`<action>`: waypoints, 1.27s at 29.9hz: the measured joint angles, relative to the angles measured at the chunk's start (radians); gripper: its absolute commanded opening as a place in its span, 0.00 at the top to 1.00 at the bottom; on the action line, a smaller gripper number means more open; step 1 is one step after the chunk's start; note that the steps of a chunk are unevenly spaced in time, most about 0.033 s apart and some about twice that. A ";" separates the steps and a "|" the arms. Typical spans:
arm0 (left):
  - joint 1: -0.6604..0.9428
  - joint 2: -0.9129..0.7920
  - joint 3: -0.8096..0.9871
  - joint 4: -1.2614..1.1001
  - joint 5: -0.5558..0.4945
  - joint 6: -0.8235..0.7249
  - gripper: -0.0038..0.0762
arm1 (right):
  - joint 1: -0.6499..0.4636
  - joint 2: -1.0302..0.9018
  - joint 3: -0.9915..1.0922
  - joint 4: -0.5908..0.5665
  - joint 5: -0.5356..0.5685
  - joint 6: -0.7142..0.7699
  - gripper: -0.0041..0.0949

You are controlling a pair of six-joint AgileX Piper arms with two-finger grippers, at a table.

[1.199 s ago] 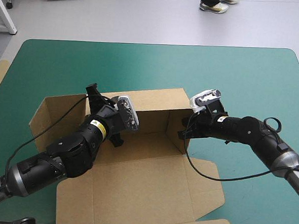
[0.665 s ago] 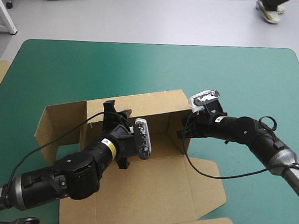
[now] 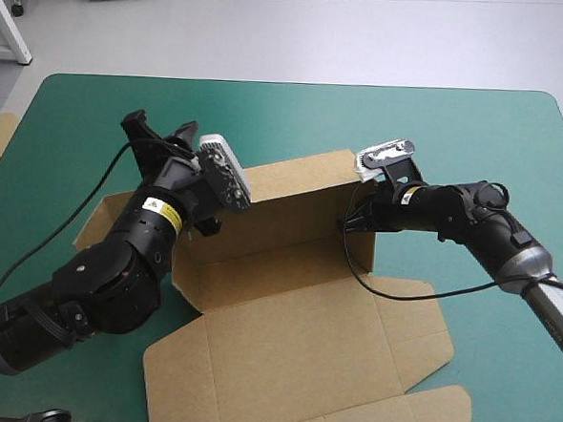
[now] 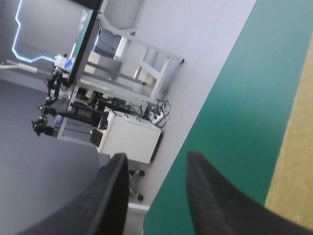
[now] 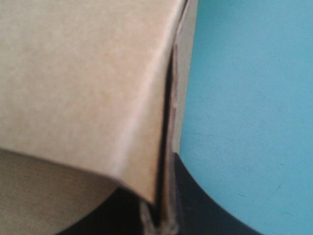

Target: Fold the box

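Brown cut-board box [image 3: 295, 307] corner sat pinched in our right gripper [image 3: 351, 221], its black fingers pressed almost together on the far right join of the walls. Our left gripper [image 3: 160, 130], fingers spread and empty, had lifted away from the far wall where it worked just before, and pointed past the table's far left. The sheet had shifted rightward. We judged the left side still needed raising and tucking. It lay mid-table on the teal-green cover [image 3: 430, 134]: far wall upright, left wall leaning outward, lid panel and flaps flat toward the near edge.
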 measured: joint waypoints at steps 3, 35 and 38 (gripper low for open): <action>0.053 -0.011 -0.001 0.001 -0.026 -0.026 0.81 | 0.000 0.000 -0.056 -0.071 0.082 0.067 0.96; 0.541 -0.114 -0.003 -0.506 -0.178 -0.082 0.95 | -0.035 0.427 -0.711 -0.063 0.577 0.146 0.96; 0.708 -0.106 -0.003 -0.630 -0.216 -0.019 0.95 | -0.051 0.428 -0.712 -0.053 0.577 0.143 0.96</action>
